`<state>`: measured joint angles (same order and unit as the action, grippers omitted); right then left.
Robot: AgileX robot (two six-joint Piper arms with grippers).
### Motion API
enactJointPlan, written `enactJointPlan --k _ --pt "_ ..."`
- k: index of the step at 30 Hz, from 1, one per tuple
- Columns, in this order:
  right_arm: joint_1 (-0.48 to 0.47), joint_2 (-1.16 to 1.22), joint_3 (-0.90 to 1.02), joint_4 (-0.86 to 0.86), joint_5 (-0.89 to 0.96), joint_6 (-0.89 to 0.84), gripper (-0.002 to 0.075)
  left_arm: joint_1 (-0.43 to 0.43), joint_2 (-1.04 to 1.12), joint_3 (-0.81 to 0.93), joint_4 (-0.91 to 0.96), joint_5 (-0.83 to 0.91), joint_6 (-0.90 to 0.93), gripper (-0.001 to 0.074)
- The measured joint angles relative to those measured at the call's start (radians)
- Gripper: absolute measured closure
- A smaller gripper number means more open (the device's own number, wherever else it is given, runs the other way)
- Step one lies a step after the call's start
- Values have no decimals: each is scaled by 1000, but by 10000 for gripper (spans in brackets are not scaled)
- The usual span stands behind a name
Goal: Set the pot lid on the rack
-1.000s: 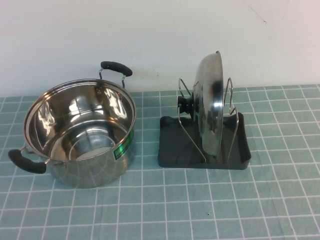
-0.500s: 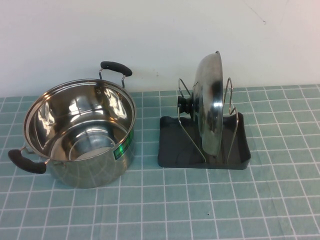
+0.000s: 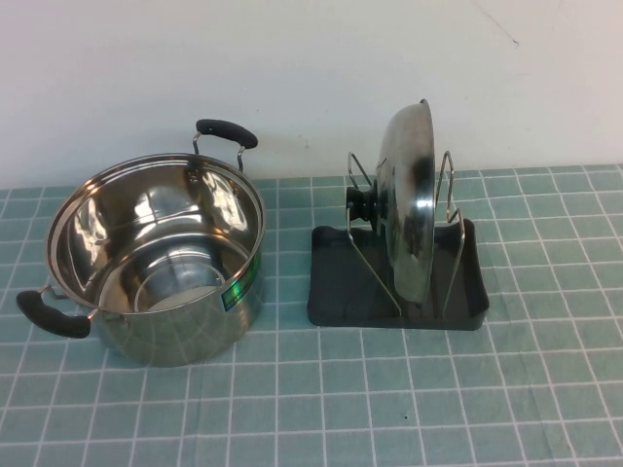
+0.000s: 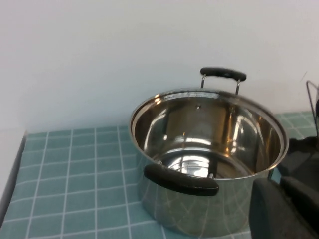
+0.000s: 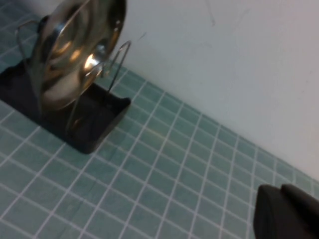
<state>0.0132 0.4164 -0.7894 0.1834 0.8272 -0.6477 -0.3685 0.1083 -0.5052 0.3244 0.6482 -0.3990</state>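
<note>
Nothing moved: pot lid (image 3: 407,199) racked (image 3: 336,282), left end effector (image 4: 284,209) and right end effector (image 5: 286,211) apart.

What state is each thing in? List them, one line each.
pot lid: on edge, upright between the wire loops.
rack: flat on the table, holding the lid.
pot: upright, uncovered, empty.
left gripper: beside the pot, holding nothing.
right gripper: away from the rack, holding nothing.

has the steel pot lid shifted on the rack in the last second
No. The domed stainless-steel pot lid stands on edge between the same wire loops of the dark grey plastic rack, its black knob facing the two-handled steel pot.
</note>
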Motion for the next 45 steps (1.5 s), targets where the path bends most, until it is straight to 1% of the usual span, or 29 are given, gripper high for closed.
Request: enactJointPlan --k 5,9,13,20,29,33,35,37,40,45 --pt "0 -202 227 52 -43 -37 727 0 -115 132 0 -62 0 736" --pt "0 -321 337 57 -61 -45 727 0 -122 188 -11 -62 0 737" --pt "0 -371 422 57 -93 -52 727 0 -122 207 -20 -73 0 736" --pt "0 -373 478 59 -169 -54 727 0 -123 207 -22 -74 -1 736" --pt "0 -373 478 59 -178 -54 727 0 -123 209 -22 -74 -3 736" --pt "0 -373 478 59 -181 -54 727 3 -123 245 10 -110 -14 737" --pt "0 -373 478 59 -181 -54 727 28 -123 266 14 -140 -53 737" --pt "0 -373 478 59 -181 -54 727 76 -123 286 -7 -158 -63 737" --pt "0 -373 478 59 -181 -54 727 160 -123 331 -57 -219 -27 736" --pt "0 -373 478 59 -181 -54 727 301 -123 473 -181 -393 32 736"
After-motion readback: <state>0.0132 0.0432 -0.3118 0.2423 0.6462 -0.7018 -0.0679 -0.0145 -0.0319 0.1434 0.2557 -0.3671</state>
